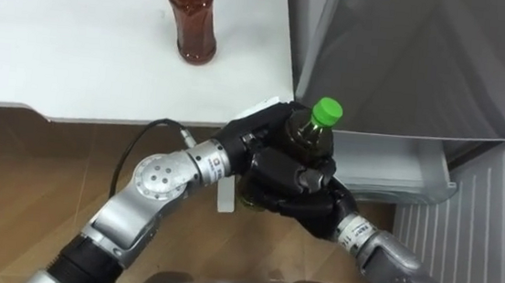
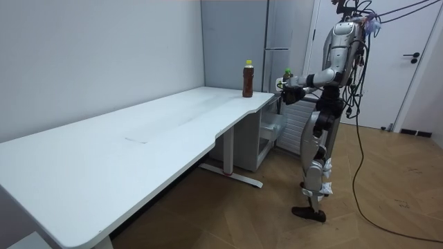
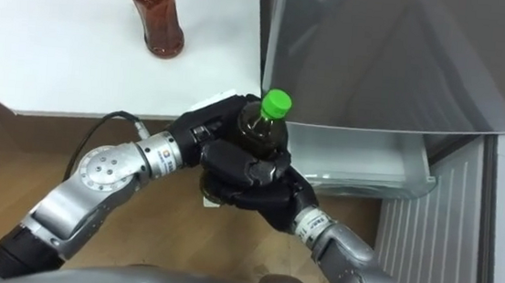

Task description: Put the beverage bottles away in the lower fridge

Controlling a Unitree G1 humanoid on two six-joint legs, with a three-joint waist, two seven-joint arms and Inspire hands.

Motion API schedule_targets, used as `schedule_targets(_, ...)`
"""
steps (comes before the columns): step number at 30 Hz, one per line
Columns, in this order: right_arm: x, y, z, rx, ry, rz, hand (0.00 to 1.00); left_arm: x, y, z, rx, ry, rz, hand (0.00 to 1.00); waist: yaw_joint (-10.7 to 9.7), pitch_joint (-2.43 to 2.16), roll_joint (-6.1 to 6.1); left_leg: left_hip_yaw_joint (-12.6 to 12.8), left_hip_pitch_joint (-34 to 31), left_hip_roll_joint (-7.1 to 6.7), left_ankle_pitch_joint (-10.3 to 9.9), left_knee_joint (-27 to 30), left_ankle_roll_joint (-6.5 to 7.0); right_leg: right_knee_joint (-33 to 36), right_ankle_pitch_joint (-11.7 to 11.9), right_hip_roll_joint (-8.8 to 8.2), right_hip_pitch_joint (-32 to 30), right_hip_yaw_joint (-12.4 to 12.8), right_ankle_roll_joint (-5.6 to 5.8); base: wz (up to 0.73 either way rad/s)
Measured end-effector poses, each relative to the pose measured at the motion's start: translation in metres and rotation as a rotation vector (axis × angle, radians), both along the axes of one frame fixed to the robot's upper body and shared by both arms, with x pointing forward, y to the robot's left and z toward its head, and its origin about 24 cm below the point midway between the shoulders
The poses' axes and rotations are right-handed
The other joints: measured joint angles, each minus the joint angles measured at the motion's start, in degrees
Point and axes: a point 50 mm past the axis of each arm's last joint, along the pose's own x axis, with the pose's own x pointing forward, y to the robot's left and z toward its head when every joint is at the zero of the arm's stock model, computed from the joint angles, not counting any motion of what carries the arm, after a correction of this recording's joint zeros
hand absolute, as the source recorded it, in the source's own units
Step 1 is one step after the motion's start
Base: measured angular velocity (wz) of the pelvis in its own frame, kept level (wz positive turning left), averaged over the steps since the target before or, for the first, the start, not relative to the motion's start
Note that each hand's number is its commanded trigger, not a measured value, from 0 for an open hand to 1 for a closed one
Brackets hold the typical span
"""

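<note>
The robot's left hand (image 1: 251,134) and right hand (image 1: 296,187) were both curled round the green-capped bottle (image 1: 310,133) just off the table (image 1: 76,62) edge, near the open lower fridge compartment (image 1: 388,167), where a mistimed release between hands could drop it; the brown drink (image 1: 190,17) stood on the table beyond.

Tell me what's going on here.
The robot stands at the table's end beside the fridge, holding a green-capped bottle upright in front of its body. Both the left hand and the right hand are wrapped round it. A brown bottle stands on the table near the corner, untouched. The fridge's lower part looks open, and no drink is in it yet as far as can be seen.
</note>
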Motion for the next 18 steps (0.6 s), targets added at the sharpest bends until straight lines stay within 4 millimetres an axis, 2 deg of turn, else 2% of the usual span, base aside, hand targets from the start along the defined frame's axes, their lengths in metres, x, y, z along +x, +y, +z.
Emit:
schedule_targets(3,0.0001,0.0,-0.0002,-0.003,0.002,-0.004,1.0,-0.0002,-0.0012,0.0,-0.003,0.001,0.003,0.97,-0.04,-0.01,-0.01,0.0,-0.04,0.01,0.0,0.08,0.0,-0.01,0.0,0.0,0.0,-0.03,0.0,0.0)
schedule_targets(4,0.0002,0.0001,-0.0002,-0.003,0.002,-0.004,1.0,-0.0001,-0.0013,0.0001,-0.004,0.001,0.005,0.31,-0.08,-0.01,-0.04,0.0,-0.05,0.01,0.0,0.06,0.0,-0.05,0.0,0.0,0.0,-0.03,0.0,0.0)
schedule_targets(5,0.0002,0.0001,-0.0002,-0.003,0.002,-0.005,1.0,0.0,-0.0014,0.0001,-0.007,0.003,0.007,0.0,-0.08,-0.01,-0.05,0.0,-0.05,0.01,0.0,0.06,0.0,-0.06,0.0,0.0,0.0,-0.03,0.0,0.0)
schedule_targets(14,-0.0003,0.0021,-0.0003,0.006,0.004,-0.004,1.0,0.0005,-0.001,0.0008,-0.021,0.007,0.015,0.0,-0.12,-0.07,-0.36,-0.02,-0.12,0.01,0.0,0.18,0.0,-0.1,0.0,0.0,-0.01,-0.07,0.0,0.0)
schedule_targets(18,-0.0026,0.007,-0.0012,0.037,0.021,-0.003,1.0,0.0007,-0.0009,0.0011,-0.027,0.008,0.02,0.0,-0.31,-0.31,-0.72,-0.02,-0.14,0.01,0.0,0.18,0.0,-0.15,0.0,0.0,0.0,-0.08,0.0,0.0)
